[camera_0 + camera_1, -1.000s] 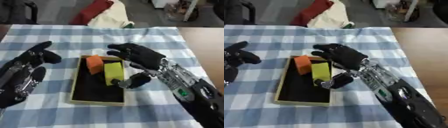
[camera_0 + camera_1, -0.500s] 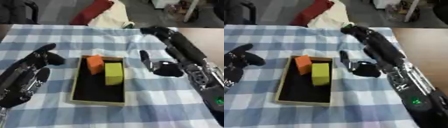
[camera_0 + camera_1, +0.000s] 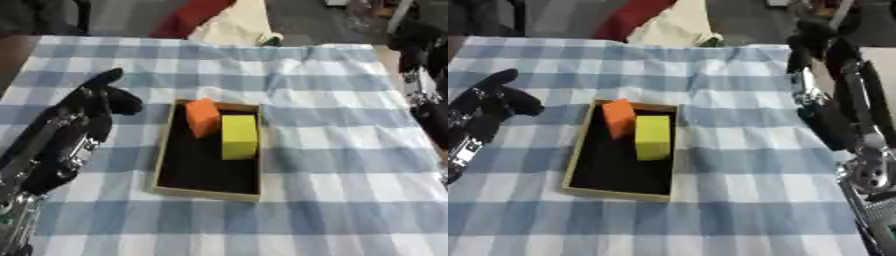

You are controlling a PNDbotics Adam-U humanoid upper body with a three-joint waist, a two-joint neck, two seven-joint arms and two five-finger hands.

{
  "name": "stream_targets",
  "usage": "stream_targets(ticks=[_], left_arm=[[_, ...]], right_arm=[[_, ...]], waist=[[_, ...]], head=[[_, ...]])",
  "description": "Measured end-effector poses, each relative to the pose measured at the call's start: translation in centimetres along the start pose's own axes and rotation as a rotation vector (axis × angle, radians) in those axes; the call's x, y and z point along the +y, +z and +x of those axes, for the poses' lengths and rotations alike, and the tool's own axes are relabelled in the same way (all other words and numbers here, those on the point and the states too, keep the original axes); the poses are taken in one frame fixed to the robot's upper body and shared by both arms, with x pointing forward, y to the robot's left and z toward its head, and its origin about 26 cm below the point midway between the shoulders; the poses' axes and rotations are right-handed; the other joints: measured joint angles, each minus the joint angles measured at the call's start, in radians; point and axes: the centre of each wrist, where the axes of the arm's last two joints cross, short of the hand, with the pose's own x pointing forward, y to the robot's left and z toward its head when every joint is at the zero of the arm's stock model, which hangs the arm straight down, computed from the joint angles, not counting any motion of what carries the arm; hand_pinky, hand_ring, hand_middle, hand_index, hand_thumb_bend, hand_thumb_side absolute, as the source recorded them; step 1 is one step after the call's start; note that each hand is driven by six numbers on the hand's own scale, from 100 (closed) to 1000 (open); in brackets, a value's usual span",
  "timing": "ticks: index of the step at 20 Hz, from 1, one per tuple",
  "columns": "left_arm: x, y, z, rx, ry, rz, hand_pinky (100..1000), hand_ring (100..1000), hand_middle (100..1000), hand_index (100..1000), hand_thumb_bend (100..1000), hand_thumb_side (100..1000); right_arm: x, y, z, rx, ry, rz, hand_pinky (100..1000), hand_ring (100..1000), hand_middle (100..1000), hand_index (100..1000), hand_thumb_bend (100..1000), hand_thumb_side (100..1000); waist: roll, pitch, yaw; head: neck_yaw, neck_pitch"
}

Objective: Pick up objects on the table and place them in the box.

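Table (image 3: pixel 350 210), blue/white check cloth, soft, will ruck if dragged; box (image 3: pixel 164 165), shallow, stiff-looking, just right of left hand (image 3: pixel 103 97), which holds nothing, fingers curled; right hand (image 3: pixel 820 42) raised at far right edge, well apart from box, fingers too dark to tell open/shut. Yellow block (image 3: pixel 239 136) and smaller orange block (image 3: pixel 203 116) lie touching in box's far half, probably light, rigid, non-fragile; take across opposite flat faces. No loose obj. seen on cloth near either hand.
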Motion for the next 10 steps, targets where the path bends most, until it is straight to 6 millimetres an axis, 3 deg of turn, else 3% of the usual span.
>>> stream_targets(ticks=[6, 10], left_arm=[[-0.4, 0.4, -0.2, 0.014, 0.019, 0.007, 801, 764, 718, 999, 100, 771], [-0.5, 0.5, -0.3, 0.022, 0.027, 0.005, 800, 763, 717, 998, 100, 776]], right_arm=[[0.6, 1.1, -0.5, 0.061, -0.059, -0.030, 862, 774, 697, 875, 100, 816], [0.7, 1.4, -0.6, 0.078, -0.068, -0.040, 862, 771, 692, 875, 100, 817]], waist=[[0.001, 0.000, 0.000], [0.003, 0.000, 0.000]], head=[[-0.002, 0.049], [-0.004, 0.058]])
